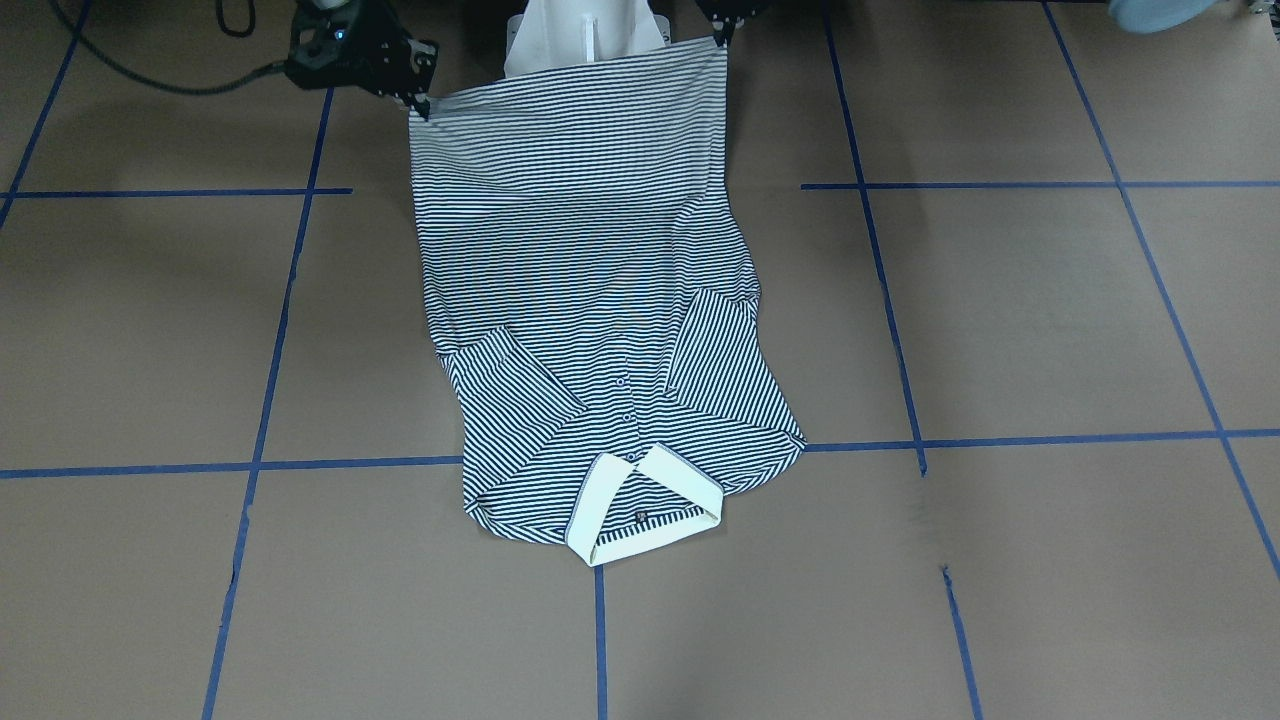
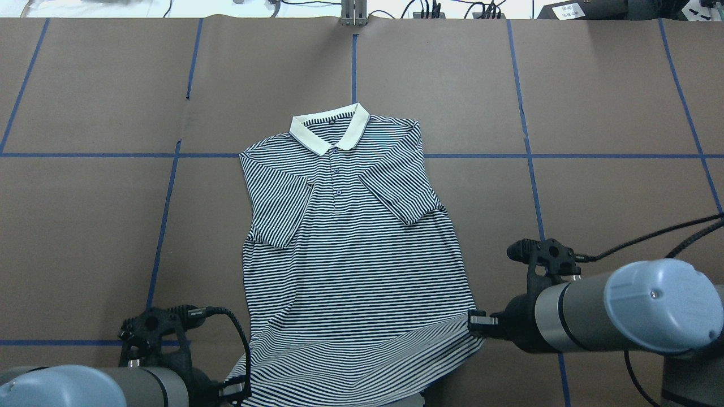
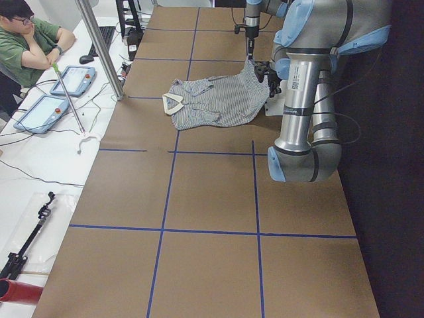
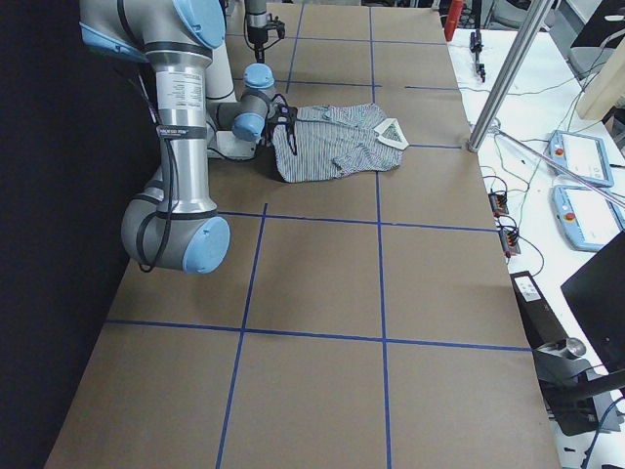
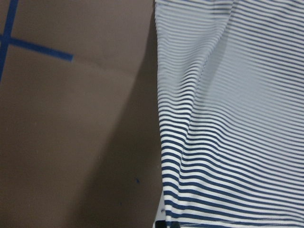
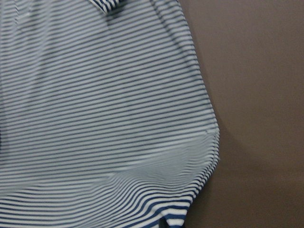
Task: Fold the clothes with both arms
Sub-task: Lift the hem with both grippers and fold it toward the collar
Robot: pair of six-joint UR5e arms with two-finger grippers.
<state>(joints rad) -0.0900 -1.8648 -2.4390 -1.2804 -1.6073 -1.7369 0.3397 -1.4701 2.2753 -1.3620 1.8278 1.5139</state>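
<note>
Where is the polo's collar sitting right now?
In the overhead view the cream collar lies at the polo shirt's far end from the robot, mid-table, right at the central blue tape line.

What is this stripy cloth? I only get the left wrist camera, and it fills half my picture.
Observer: A short-sleeved polo shirt, front up on the table, with its cream collar farthest from the robot.
Visitor: Is something holding it?
Observer: Yes. The left gripper pinches one corner of the hem, the right gripper the other.
Visitor: Lifted or flat?
Observer: The side views show the hem raised off the table, while the collar end lies flat.
</note>
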